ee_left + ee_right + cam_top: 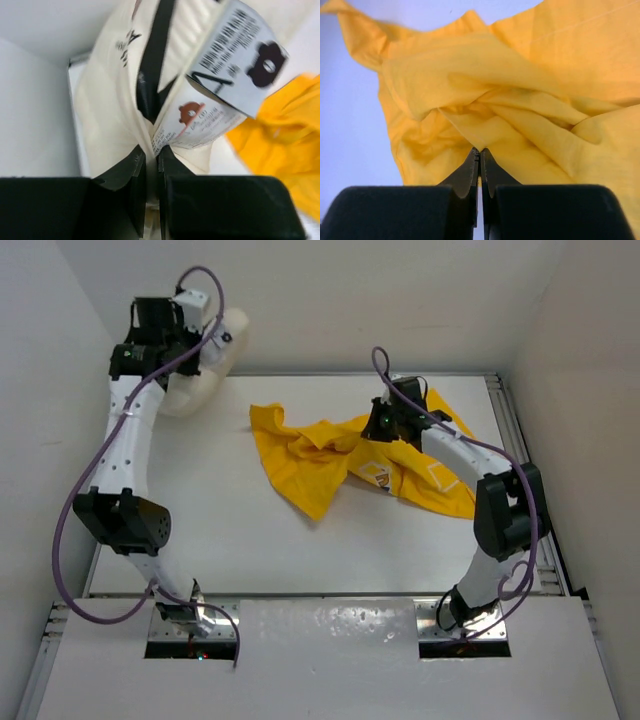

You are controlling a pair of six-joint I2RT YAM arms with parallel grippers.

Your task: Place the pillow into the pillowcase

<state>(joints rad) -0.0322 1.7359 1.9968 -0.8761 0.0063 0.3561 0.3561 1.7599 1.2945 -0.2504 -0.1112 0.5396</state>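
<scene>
The cream-white pillow (205, 375) hangs at the far left corner, lifted off the table against the back wall. My left gripper (188, 340) is shut on its edge seam; in the left wrist view the jaws (151, 160) pinch the pillow (110, 100) beside its printed label (235, 60). The yellow pillowcase (330, 455) lies crumpled at the table's middle and right. My right gripper (385, 425) is shut on a fold of the pillowcase (485, 105), jaws (480, 151) nearly touching with fabric between them.
The white table (200, 520) has raised rails at its left and right edges (515, 440). White walls close in at the back and both sides. The pillowcase also shows at the right of the left wrist view (285, 150).
</scene>
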